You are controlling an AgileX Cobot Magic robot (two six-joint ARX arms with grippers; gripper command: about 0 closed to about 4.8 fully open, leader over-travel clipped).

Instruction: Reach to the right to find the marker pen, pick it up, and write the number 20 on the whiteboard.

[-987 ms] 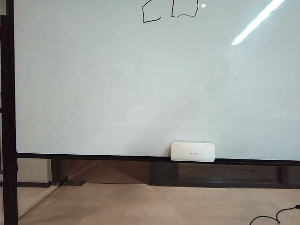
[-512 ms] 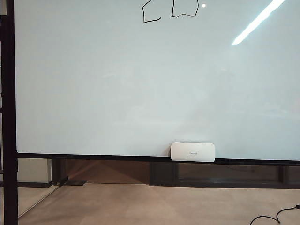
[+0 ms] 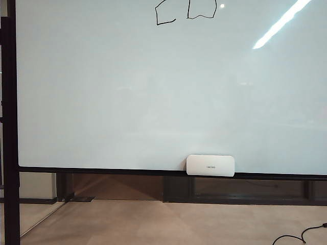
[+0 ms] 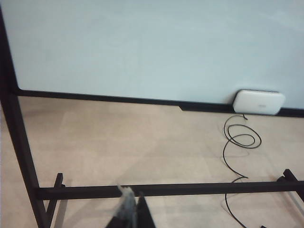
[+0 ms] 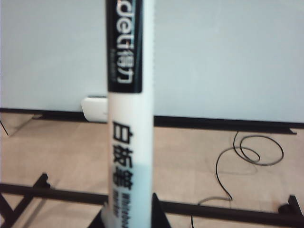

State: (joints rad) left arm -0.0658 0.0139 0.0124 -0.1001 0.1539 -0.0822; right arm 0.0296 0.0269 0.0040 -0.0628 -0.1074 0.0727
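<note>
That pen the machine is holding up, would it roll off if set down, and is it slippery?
The marker pen looks like a smooth round glossy barrel, so it would probably roll on a flat surface and may slip in a loose hold. It seems rigid and likely light. The right gripper jaws clamp its lower end.

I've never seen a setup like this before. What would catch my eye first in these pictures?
The whiteboard fills nearly the whole exterior view, with two boxy black figures, the number 20, drawn at its top edge. In the right wrist view, the marker pen stands upright and close to the camera, clamped in the right gripper. A small white box sits on the board's bottom ledge, and the left gripper points at bare floor, its jaws together.
</note>
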